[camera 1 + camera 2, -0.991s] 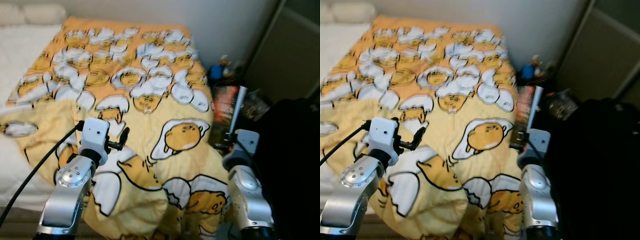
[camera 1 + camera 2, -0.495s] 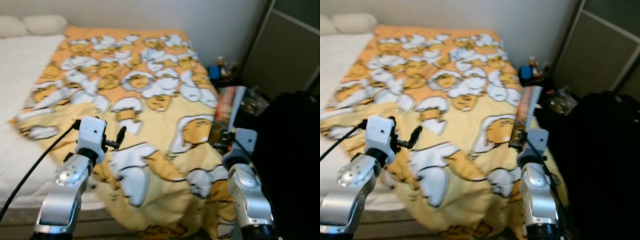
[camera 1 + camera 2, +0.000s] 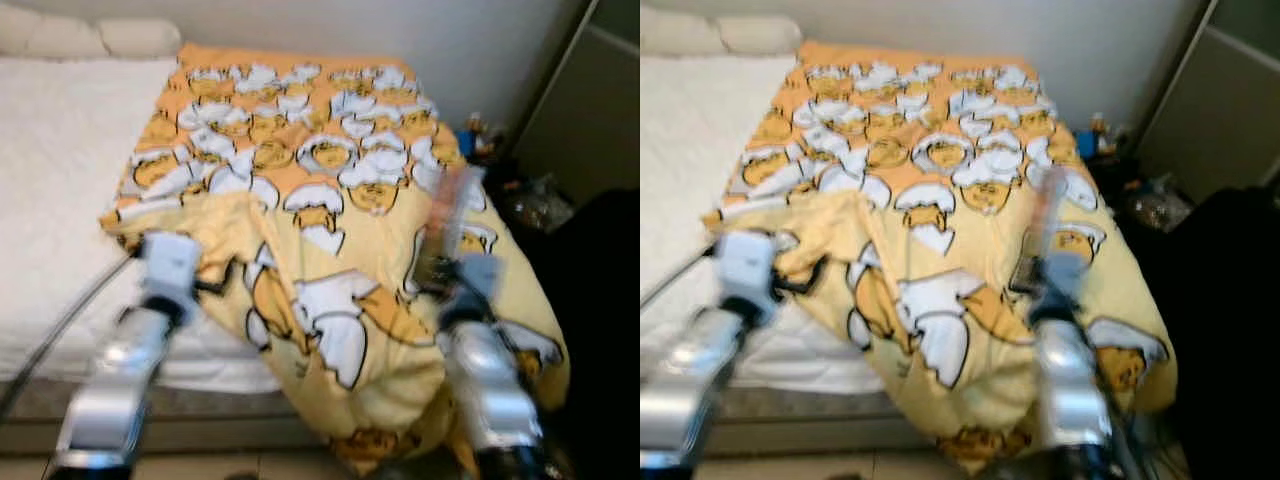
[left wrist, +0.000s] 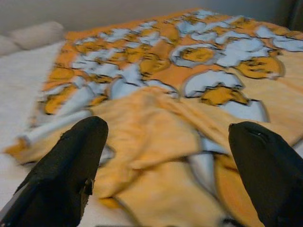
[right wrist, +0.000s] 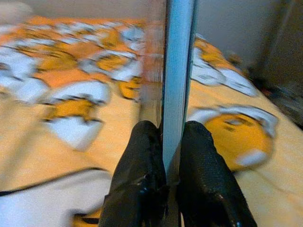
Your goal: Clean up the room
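Yellow blanket [image 3: 330, 200] with egg print covers the bed's [image 3: 60, 150] right half, its front edge bunched and hanging off. Right gripper [image 5: 164, 142] over the blanket, fingers clamped on an upright thin book [image 5: 177, 71]. Left gripper [image 4: 165, 142] near the bunched edge, fingers wide apart, empty.

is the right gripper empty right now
No, the right gripper is shut on a thin book, its two black fingers pressed against either side of it.
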{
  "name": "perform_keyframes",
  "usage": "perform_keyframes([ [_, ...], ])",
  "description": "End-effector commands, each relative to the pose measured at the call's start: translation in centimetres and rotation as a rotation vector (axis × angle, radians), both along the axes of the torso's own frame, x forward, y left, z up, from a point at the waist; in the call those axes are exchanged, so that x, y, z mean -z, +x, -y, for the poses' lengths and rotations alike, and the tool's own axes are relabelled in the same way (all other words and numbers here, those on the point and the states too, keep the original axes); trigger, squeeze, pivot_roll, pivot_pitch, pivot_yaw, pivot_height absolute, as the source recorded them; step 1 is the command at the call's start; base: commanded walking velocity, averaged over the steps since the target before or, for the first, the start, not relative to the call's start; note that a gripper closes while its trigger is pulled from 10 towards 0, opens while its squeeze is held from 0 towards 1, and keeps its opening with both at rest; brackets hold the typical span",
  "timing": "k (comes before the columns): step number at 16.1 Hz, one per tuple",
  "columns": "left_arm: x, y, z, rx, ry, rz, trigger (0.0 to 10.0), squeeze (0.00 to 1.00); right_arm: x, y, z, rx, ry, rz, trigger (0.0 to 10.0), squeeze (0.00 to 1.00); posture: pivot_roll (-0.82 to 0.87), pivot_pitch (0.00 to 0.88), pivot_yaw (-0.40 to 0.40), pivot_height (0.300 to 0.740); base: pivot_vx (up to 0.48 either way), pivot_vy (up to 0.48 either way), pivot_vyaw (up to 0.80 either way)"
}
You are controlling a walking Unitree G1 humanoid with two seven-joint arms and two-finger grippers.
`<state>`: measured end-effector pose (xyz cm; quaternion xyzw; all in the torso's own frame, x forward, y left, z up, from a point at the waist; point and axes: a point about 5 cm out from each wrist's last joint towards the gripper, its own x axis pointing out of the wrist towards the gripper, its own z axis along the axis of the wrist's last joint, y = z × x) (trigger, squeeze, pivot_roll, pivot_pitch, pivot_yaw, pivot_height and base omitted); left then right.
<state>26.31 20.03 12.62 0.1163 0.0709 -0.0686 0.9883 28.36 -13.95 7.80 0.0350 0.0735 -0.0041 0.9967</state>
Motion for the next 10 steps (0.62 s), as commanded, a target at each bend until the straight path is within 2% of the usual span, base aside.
perform_keyframes([
  [1,-0.17,0.20,0.93,0.029,-0.010,0.006,10.0,0.00,-1.52,0.63,0.88,0.023,-0.002,0.070,10.0,0.00,-0.01,0.000,-0.034,0.740,0.000,0.424,0.00],
  [3,-0.21,0.24,0.98,0.030,-0.010,0.007,10.0,0.00,-1.65,0.63,1.01,0.025,0.058,0.071,10.0,0.00,-0.01,0.000,-0.032,0.740,0.000,0.420,0.00],
  [7,-0.55,0.50,0.75,0.029,-0.004,0.013,10.0,0.00,-1.97,0.76,0.86,0.025,0.068,0.088,10.0,0.00,-0.01,0.000,-0.031,0.740,0.000,0.424,0.00],
  [10,-0.68,0.62,0.69,0.027,0.000,0.016,10.0,0.00,-1.88,0.77,0.87,0.027,0.078,0.082,10.0,0.00,-0.01,0.000,-0.030,0.740,0.000,0.426,-0.78],
])
